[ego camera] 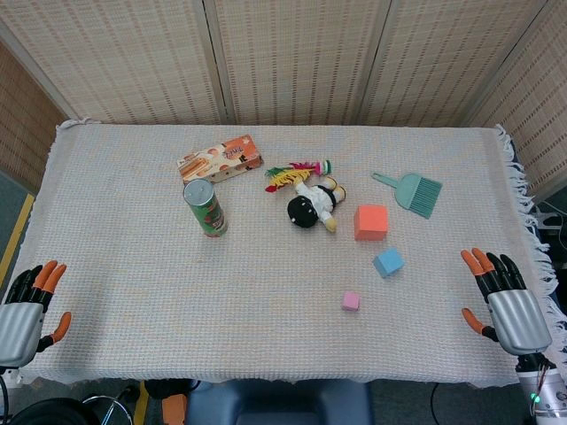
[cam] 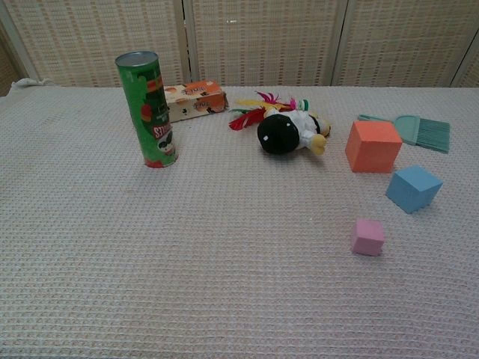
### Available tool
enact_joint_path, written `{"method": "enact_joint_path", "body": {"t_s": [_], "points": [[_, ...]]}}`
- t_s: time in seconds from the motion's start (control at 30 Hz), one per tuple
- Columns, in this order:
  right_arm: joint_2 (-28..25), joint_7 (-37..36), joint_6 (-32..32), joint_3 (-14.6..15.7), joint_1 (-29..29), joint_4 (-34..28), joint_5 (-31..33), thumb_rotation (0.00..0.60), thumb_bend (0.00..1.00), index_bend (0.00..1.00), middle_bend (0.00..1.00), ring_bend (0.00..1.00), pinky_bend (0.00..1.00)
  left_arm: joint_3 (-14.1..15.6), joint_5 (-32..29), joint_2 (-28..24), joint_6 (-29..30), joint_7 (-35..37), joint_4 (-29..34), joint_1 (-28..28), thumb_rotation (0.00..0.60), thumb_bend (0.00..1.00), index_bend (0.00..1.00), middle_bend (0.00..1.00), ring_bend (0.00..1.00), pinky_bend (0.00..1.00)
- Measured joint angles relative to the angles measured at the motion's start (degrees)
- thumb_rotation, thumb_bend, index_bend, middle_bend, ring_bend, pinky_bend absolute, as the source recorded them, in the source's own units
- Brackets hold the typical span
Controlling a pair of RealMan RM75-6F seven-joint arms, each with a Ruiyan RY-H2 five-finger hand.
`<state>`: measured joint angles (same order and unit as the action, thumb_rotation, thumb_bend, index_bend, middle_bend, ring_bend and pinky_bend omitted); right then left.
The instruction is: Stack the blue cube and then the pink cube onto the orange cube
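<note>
While matte and square-edged, orange cube (ego camera: 371,221), blue cube (ego camera: 388,262), pink cube (ego camera: 351,301) lie apart.

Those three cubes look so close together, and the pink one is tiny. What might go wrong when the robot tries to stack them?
The blue cube sits right beside the orange cube, so fingers closing on it might nudge the orange one off its spot. The pink cube is the smallest; it may slip from the right hand or land off-centre on top. The plush doll lies close to the orange cube and could be bumped.
</note>
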<state>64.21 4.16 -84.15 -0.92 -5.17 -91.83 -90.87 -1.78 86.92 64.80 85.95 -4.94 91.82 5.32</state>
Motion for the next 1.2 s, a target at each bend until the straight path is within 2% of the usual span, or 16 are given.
{"method": "enact_joint_path", "body": {"t_s": [0.2, 0.33, 0.63, 0.77, 0.97, 1.2], "points": [[0.42, 0.65, 1.88, 0.06, -0.76, 0.35, 0.47, 0.600, 0.18, 0.00, 0.00, 0.00, 0.00, 0.08, 0.15, -0.18, -0.46, -0.10, 0.64, 0.15, 0.600, 0.41, 0.00, 0.00, 0.00, 0.08], [0.96, 1.82, 5.92, -0.61, -3.39, 0.56, 0.92, 0.600, 0.18, 0.00, 0.00, 0.00, 0.00, 0.03, -0.05, -0.38, -0.75, 0.46, 0.62, 0.25, 0.600, 0.41, 0.00, 0.00, 0.00, 0.08], [3.75, 10.08, 24.83, -3.56, -15.53, 1.42, 5.56, 0.600, 0.18, 0.02, 0.00, 0.00, 0.00, 0.29, 0.58, -0.66, -0.72, 1.35, 0.65, 0.27, 0.600, 0.41, 0.00, 0.00, 0.00, 0.08], [6.29, 15.32, 30.53, -5.39, -20.79, 2.58, 10.83, 0.600, 0.18, 0.13, 0.00, 0.00, 0.00, 0.41, 0.51, -0.74, -1.25, 1.58, 0.57, 0.41, 0.600, 0.41, 0.00, 0.00, 0.00, 0.08], [9.44, 20.32, 33.95, -6.95, -24.68, 5.02, 16.29, 0.600, 0.18, 0.22, 0.00, 0.00, 0.00, 0.56, 0.63, -0.94, -1.79, 2.21, 0.45, 0.68, 0.600, 0.41, 0.00, 0.00, 0.00, 0.08], [9.98, 23.85, 33.81, -6.07, -25.55, 5.12, 18.75, 0.600, 0.18, 0.22, 0.00, 0.00, 0.00, 0.47, 0.31, -1.01, -2.00, 2.50, 0.40, 0.74, 0.600, 0.41, 0.00, 0.00, 0.00, 0.08]]}}
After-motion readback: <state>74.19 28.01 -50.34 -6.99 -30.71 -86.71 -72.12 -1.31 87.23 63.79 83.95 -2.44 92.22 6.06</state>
